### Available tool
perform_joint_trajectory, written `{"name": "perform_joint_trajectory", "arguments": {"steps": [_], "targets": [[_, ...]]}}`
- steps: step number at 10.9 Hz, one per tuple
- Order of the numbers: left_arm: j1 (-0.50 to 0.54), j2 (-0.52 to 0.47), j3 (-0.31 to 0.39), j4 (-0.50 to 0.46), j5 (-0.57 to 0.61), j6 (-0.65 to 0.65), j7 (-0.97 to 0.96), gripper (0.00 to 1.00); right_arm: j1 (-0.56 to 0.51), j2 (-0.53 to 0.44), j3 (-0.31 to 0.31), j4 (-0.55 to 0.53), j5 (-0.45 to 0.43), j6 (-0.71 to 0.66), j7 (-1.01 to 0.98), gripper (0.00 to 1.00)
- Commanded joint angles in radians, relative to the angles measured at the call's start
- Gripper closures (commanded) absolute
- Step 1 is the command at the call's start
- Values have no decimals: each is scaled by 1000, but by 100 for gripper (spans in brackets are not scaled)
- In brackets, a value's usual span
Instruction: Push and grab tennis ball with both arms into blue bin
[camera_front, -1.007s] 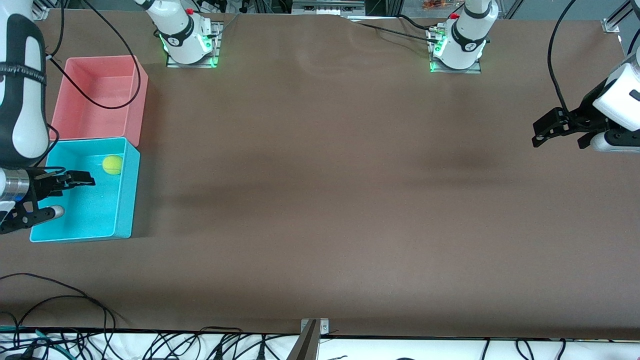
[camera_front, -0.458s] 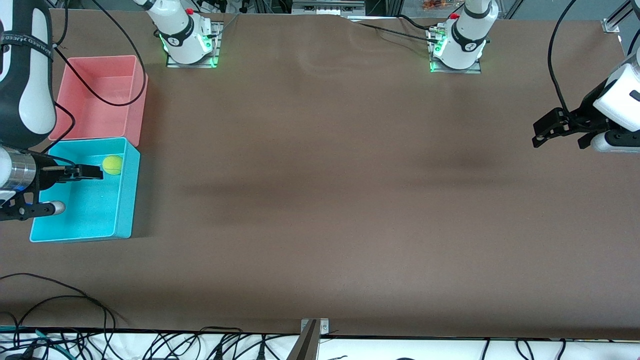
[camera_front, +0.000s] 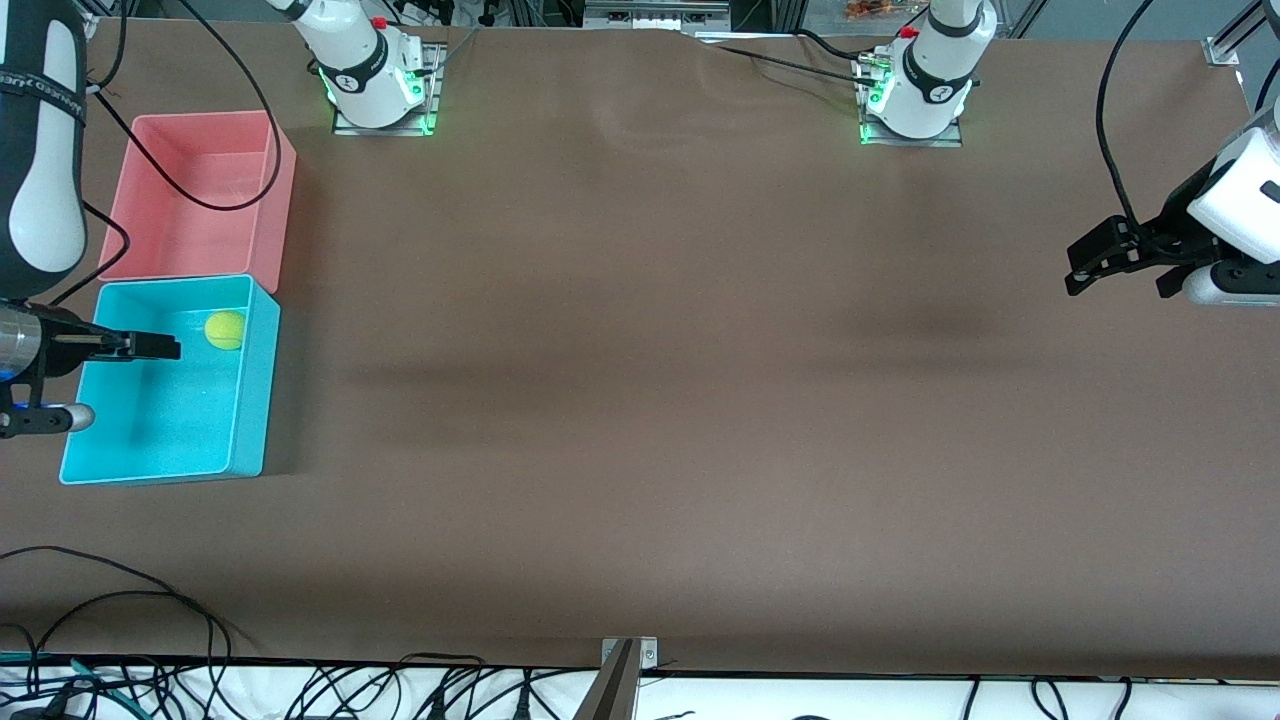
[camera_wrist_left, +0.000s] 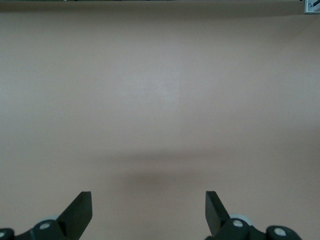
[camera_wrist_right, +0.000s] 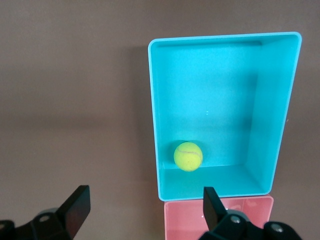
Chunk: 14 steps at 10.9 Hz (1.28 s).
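Observation:
The tennis ball (camera_front: 225, 330) lies inside the blue bin (camera_front: 252, 400), close to the wall that adjoins the pink bin. In the right wrist view the ball (camera_wrist_right: 188, 156) rests on the floor of the blue bin (camera_wrist_right: 155, 100). My right gripper (camera_front: 165, 347) hangs open and empty in the air over the blue bin, apart from the ball; its jaws (camera_wrist_right: 145, 207) stand wide. My left gripper (camera_front: 1085, 270) waits open and empty over bare table at the left arm's end; in the left wrist view (camera_wrist_left: 148, 210) only brown table shows between its jaws.
A pink bin (camera_front: 282, 180) stands against the blue bin, farther from the front camera, and also shows in the right wrist view (camera_wrist_right: 220, 215). A black cable hangs over the pink bin. The brown table (camera_front: 650, 350) stretches between the two arms.
My right gripper has shifted over the blue bin, first toward the ball, then back toward the table's end. The ball and my left arm have not moved.

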<state>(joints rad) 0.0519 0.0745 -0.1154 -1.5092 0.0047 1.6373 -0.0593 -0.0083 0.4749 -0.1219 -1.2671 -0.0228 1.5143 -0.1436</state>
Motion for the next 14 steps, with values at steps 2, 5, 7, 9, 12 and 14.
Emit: {"name": "perform_joint_trajectory", "arguments": {"steps": [2,5,7,9,12,14], "targets": [[2,7,2,12,-14,-8,-7,0,-10,-89,22,6,-3,-13,70,0],[2,7,0,7,-14,-8,-7,0,-18,-255,74,-203,-6,76,154,0],[2,7,0,7,-14,-8,-7,0,-18,-402,105,-380,-3,170,153,0],[2,7,0,6,-14,-8,-8,0,-18,-441,110,-403,-3,179,154,0],[2,7,0,6,-14,-7,-8,0,-18,-488,110,-403,-12,163,145,0],[2,7,0,6,-14,-7,-7,0,-15,-507,108,-400,-13,129,147,0]]}}
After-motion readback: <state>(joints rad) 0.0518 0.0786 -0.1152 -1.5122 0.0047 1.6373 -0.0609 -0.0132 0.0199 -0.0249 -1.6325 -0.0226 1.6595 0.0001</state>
